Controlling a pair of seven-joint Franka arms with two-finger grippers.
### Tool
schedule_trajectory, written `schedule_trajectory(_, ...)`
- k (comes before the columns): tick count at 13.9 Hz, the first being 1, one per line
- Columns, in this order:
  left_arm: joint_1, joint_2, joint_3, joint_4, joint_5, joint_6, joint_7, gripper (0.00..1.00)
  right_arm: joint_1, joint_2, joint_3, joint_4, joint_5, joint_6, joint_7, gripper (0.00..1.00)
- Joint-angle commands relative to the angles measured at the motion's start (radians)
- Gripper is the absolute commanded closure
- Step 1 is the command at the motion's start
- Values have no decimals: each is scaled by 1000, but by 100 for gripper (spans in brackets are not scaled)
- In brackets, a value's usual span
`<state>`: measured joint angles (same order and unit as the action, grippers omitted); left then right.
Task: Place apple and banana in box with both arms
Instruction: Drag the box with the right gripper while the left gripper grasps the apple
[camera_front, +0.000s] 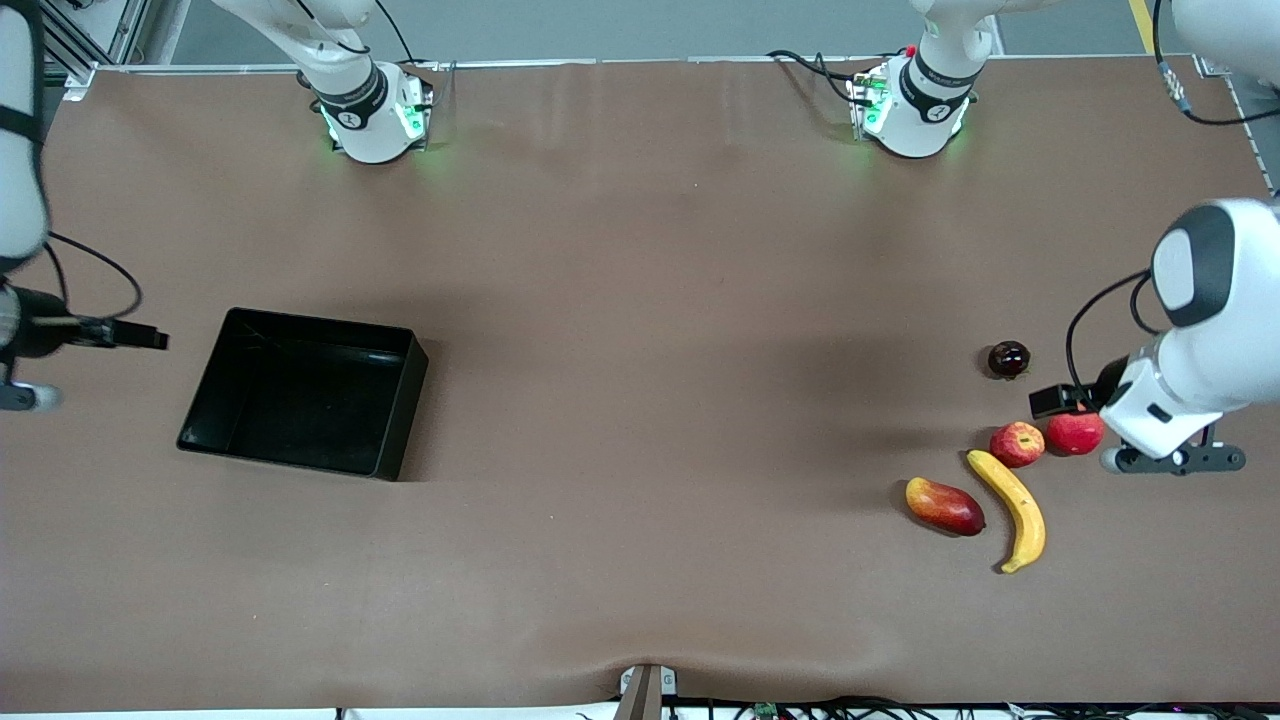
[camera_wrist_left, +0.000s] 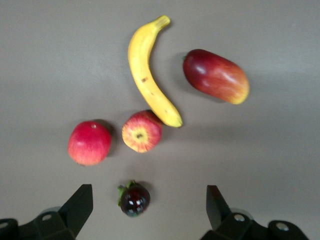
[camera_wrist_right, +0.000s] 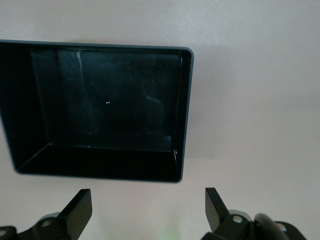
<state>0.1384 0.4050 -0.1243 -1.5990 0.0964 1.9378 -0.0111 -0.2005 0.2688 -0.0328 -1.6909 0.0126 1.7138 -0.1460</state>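
Note:
The apple (camera_front: 1016, 444) (camera_wrist_left: 142, 131), red with yellow streaks, lies at the left arm's end of the table, touching one tip of the banana (camera_front: 1010, 510) (camera_wrist_left: 150, 75). The black box (camera_front: 228, 330) (camera_wrist_right: 184, 110) stands empty at the right arm's end. My left gripper (camera_front: 1175, 460) (camera_wrist_left: 148, 204) is open and empty, up over the table beside the fruits. Its wrist view looks down on all of them. My right gripper (camera_front: 18, 396) (camera_wrist_right: 148, 206) is open and empty, up over the table beside the box.
A plain red round fruit (camera_front: 1074, 433) (camera_wrist_left: 89, 143) lies beside the apple. An oblong red-and-yellow fruit (camera_front: 944, 506) (camera_wrist_left: 216, 76) lies beside the banana. A small dark fruit (camera_front: 1008, 358) (camera_wrist_left: 134, 198) lies farther from the front camera.

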Motion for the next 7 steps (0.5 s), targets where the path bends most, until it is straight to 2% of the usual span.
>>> schedule_trajectory(1, 47, 83, -6, -1, 17, 97, 55, 0, -46, 19, 13, -114, -11, 152, -24, 0)
schedule_trajectory(3, 72, 122, -8, -30, 17, 166, 80, 0, -89, 58, 16, -167, 3, 246, -84, 0)
schedule_trajectory(5, 72, 136, -8, -65, 14, 220, 82, 0, -82, 66, 17, -246, 9, 357, -83, 0)
schedule_trajectory(6, 72, 138, -8, -84, 6, 242, 82, 0, -82, 66, 17, -271, 7, 395, -83, 7)
schedule_trajectory(7, 67, 141, -8, -94, 5, 253, 77, 0, -85, 69, 17, -288, 9, 427, -83, 26)
